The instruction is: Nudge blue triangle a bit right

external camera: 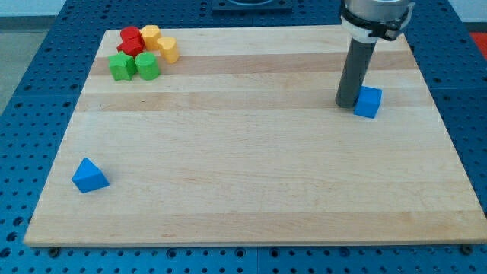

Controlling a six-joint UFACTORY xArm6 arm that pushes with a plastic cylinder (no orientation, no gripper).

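Camera view: a pale wooden board (251,175) lies on a blue perforated counter (30,91). The arm carries no jaws, so there is no open or closed state to record; it ends in a dark straight rod (354,72) standing upright near the board's upper right. My tip (347,104) sits on the board just at the left side of a blue cube (368,101), touching it or very nearly so; the exact contact cannot be resolved. The blue triangle (90,176) lies by the board's lower left corner, alone, well apart from my tip and from every other block, close to the board's left edge. A cluster of blocks occupies the upper left corner: two red blocks (132,39), a round one and a star-like one just below it, at the cluster's top left; two yellow blocks, one (151,35) just right of the reds and the other (167,49) below and right of it; a green star-like block (121,65) at the cluster's lower left; and a green rounded block (147,66) just beside it on the right. The cluster blocks sit touching or nearly touching each other.
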